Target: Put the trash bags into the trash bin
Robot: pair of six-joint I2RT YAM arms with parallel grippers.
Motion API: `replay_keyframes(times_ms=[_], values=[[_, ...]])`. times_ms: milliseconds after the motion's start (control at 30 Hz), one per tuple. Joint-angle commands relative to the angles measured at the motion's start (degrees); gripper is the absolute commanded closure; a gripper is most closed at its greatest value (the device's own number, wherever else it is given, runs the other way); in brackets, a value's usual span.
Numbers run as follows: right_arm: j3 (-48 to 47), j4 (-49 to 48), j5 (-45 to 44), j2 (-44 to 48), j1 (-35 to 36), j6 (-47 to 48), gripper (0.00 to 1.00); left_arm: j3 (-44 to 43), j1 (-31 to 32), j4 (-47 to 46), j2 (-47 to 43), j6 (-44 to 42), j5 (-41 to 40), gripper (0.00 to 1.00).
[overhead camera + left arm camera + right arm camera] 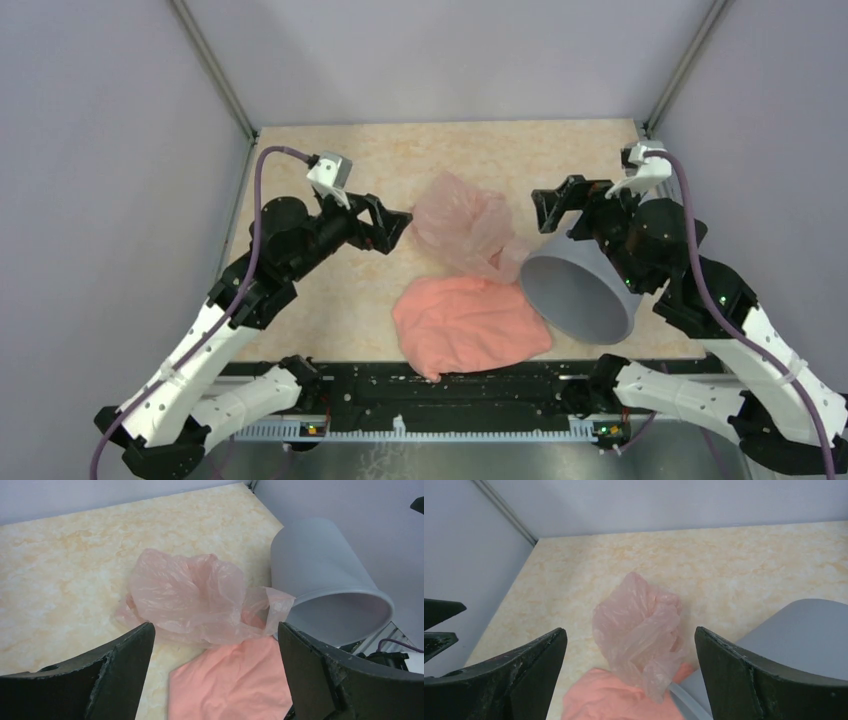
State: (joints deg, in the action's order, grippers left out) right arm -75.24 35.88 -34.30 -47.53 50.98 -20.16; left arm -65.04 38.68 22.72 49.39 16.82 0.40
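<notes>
Two wide-open, empty pincers face a thin, crinkly, see-through pale pink plastic bag (462, 232) crumpled on the table. Its near edge rests on an opaque salmon-pink folded sheet (470, 325), so a low pinch may catch both. The smooth grey round plastic bin (575, 290) lies on its side and may roll if nudged. The bag sits well below both pincers, touching the bin.

top camera looks down over the whole counter (350, 300); both wrist cameras face inward, close, from opposite sides, sharing the trash bag (465, 232).
</notes>
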Motion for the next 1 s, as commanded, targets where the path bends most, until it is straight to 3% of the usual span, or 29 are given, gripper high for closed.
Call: replay_keyframes(times_ms=[0, 567, 967], values=[[0.67, -0.01, 2.90, -1.62, 0.35, 0.81, 0.01, 0.67, 0.09, -0.69, 1.50, 1.13, -1.53, 0.02], [4.94, 1.65, 8.19, -4.51, 0.28, 2.47, 0.01, 9.15, 0.08, -1.82, 5.68, 3.49, 1.51, 0.02], [4.97, 7.10, 10.96, -10.70, 0.39, 3.94, 0.01, 16.93, 0.05, -10.31, 13.67, 6.75, 4.74, 0.02]])
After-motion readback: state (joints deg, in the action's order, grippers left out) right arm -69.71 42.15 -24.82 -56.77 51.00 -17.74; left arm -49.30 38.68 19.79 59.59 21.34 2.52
